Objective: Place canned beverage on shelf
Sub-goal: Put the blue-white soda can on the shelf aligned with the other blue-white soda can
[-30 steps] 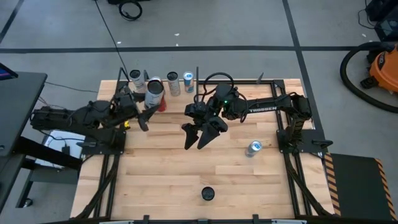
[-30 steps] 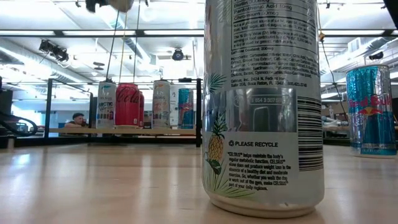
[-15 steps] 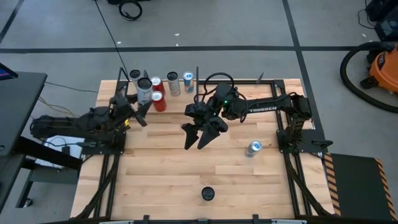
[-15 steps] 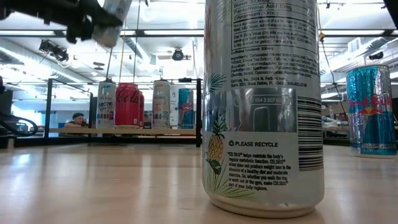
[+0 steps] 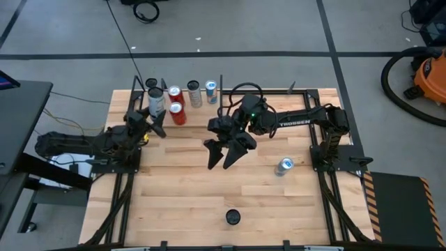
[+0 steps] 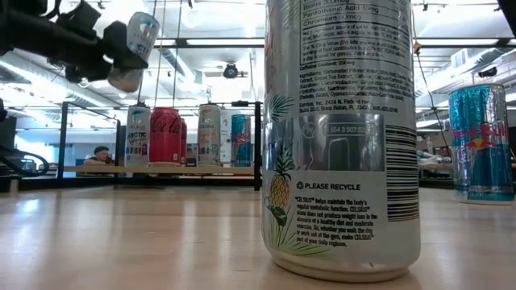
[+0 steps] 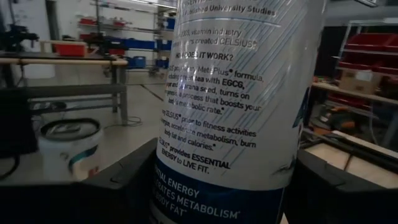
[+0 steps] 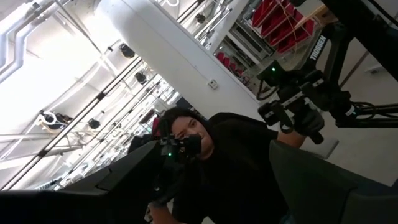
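While the left gripper (image 5: pixel 155 120) clamps a white Celsius can (image 5: pixel 156 102) above the shelf (image 5: pixel 182 118) in the upper left of the high view, we read "ESSENTIAL ENERGY" and "EGCG" on its label. We count five cans standing on the shelf, among them a red Coca-Cola can (image 6: pixel 165 135). Low down, a pineapple-printed can (image 6: pixel 343 137) marked "PLEASE RECYCLE" fills centre frame, a Red Bull can (image 6: pixel 481 143) at right. Mid-table, the right gripper (image 5: pixel 224 155) hangs spread wide, holding nothing.
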### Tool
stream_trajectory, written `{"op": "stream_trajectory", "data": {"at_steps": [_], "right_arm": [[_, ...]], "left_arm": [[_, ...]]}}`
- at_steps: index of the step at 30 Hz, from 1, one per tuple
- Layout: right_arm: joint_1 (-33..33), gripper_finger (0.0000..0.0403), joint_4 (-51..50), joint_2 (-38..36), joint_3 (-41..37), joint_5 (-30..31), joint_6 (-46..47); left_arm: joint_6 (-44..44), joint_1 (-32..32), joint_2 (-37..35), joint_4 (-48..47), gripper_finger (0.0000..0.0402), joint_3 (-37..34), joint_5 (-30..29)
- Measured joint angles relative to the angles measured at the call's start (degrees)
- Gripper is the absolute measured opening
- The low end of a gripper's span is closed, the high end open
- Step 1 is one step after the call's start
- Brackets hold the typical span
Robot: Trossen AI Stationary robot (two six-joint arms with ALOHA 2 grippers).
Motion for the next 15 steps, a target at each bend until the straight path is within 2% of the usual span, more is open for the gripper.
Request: {"op": "stream_trajectory", "data": {"at_steps": [6, 11, 15], "right_arm": [[0.71, 0.0313, 0.00, 0.02, 0.00, 0.00, -0.14], [0.97, 0.0313, 0.00, 0.02, 0.00, 0.02, 0.00], [0.85, 0.0313, -0.02, 0.02, 0.00, 0.05, 0.04]], "left_arm": [[-1.47, 0.00, -0.18, 4.00, 0.0264, -4.79, -1.90], [-0.75, 0.00, -0.14, 12.26, 0.0264, -9.64, -3.79], [-1.03, 0.08, 0.01, 12.28, 0.0264, -10.11, -5.47]]}}
